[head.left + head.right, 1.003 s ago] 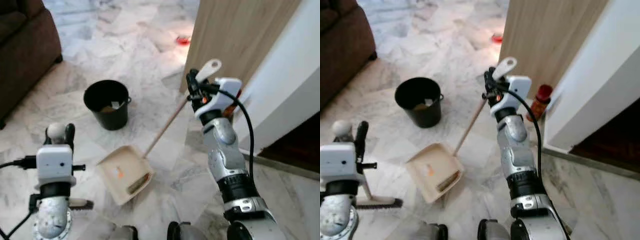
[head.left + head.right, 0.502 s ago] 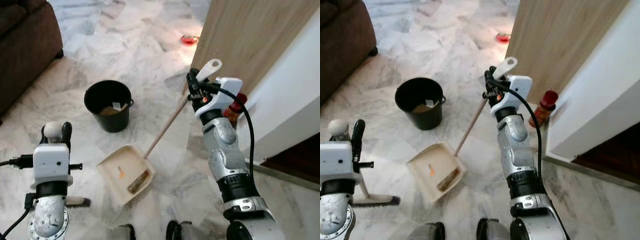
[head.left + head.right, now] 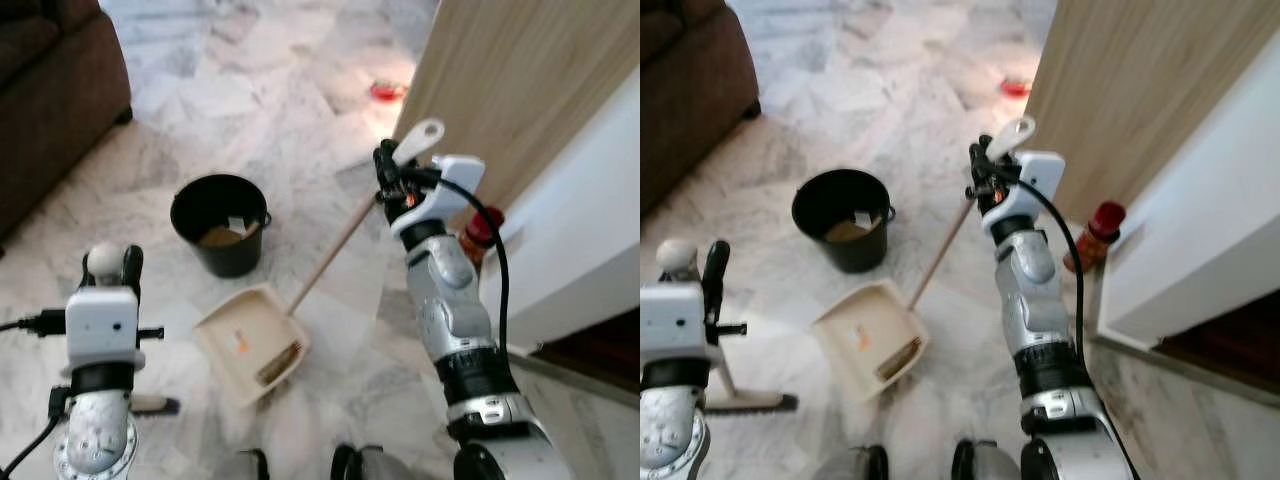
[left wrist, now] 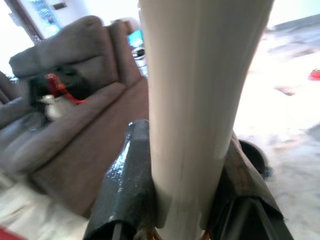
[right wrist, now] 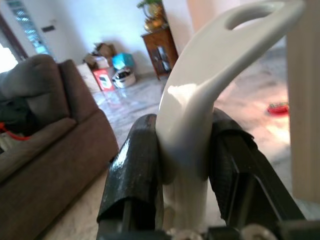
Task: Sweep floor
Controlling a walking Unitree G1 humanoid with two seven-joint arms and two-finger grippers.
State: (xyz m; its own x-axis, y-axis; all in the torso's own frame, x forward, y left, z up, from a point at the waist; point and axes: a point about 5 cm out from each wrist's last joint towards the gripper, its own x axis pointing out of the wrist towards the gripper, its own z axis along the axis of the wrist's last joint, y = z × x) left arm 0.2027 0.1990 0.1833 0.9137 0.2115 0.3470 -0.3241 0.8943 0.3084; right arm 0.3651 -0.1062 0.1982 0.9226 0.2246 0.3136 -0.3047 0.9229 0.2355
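A cream dustpan (image 3: 248, 345) lies on the marble floor with debris in it, and its long wooden handle (image 3: 333, 252) slants up to my right gripper (image 3: 388, 170). That gripper is shut on the handle's white looped end (image 5: 200, 105). At the lower left my left gripper (image 3: 108, 262) is shut on the white broom handle (image 4: 195, 100). The broom's dark bristle head (image 3: 748, 403) rests on the floor below it. A black bucket (image 3: 219, 223) with scraps inside stands just beyond the dustpan.
A brown sofa (image 3: 50, 90) fills the far left. A wooden panel (image 3: 500, 80) and a white wall (image 3: 590, 220) stand to the right, with a red-capped bottle (image 3: 480, 232) at their foot. A small red object (image 3: 386, 90) lies on the floor further off.
The whole view has shifted a little, so the camera has moved. Both grippers keep the same hold, and the dustpan and broom have moved a little closer to the bucket.
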